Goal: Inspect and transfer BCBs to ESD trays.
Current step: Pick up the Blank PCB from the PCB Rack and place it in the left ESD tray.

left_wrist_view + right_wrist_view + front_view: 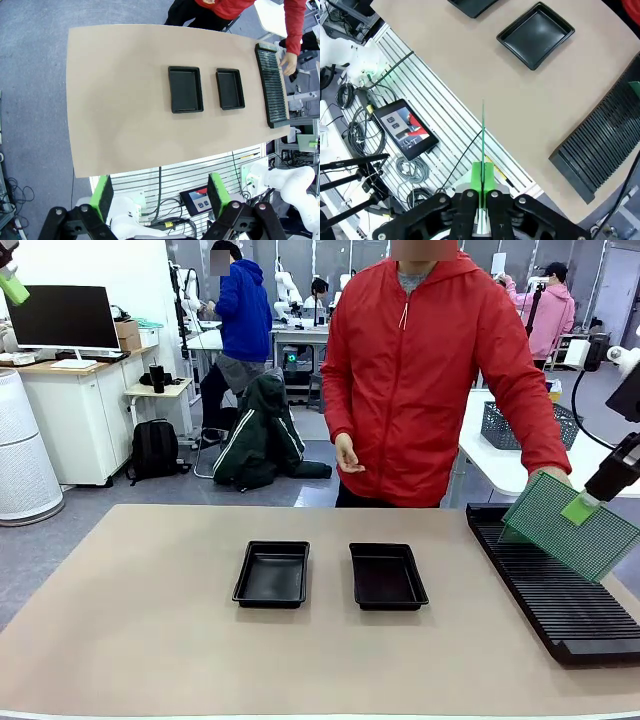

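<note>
Grips a BCB [550, 525] in clamped right jaws, tilted above the rack [560, 600] at right, likely for inspection. Holds left jaws spread wide, high over the table [150, 620].

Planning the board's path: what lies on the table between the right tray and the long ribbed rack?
Nothing: in the front view, the tan tabletop between the right tray and the rack is bare.
</note>
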